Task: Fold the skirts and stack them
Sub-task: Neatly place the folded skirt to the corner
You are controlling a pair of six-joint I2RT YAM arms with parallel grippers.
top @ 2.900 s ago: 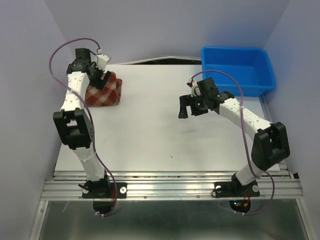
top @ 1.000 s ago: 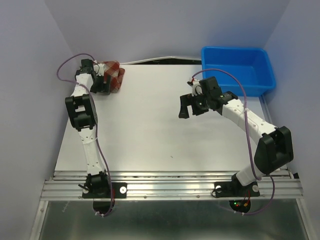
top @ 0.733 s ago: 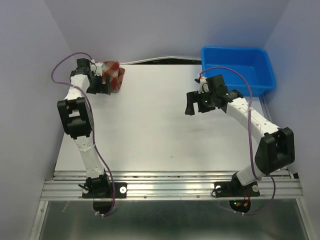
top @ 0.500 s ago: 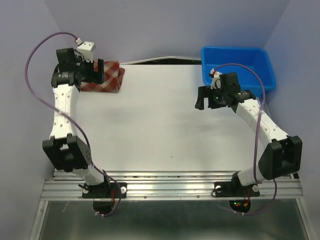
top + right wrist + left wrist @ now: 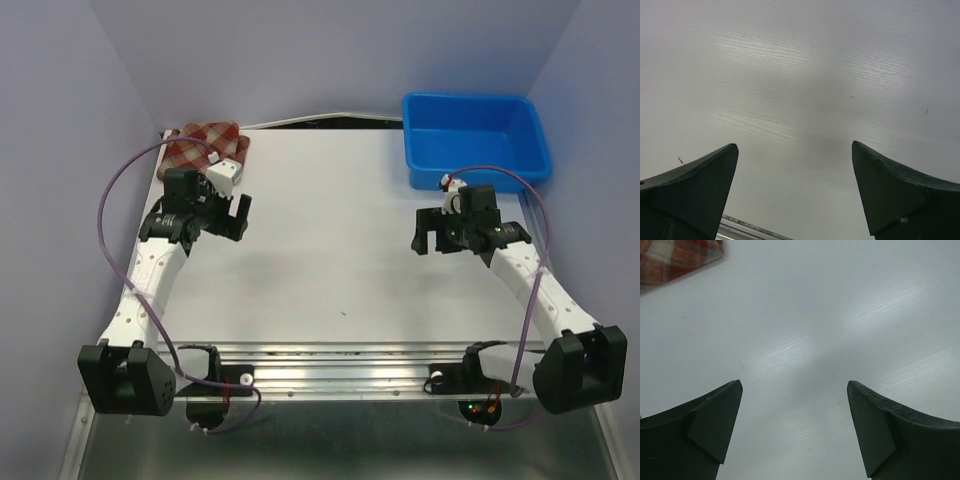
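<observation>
Left gripper (image 5: 228,220) is held wide open, folded plaid skirt (image 5: 205,143) lying beyond it; right gripper (image 5: 432,237) is spread empty too, blue plastic bin (image 5: 475,135) just beyond.

Woven cloth skirt (image 5: 205,144); glossy plastic bin (image 5: 476,141); matt table (image 5: 320,235)

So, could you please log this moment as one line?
red plaid cloth skirt: folded, far-left corner | left pincer: open, empty | right pincer: open, empty
</observation>
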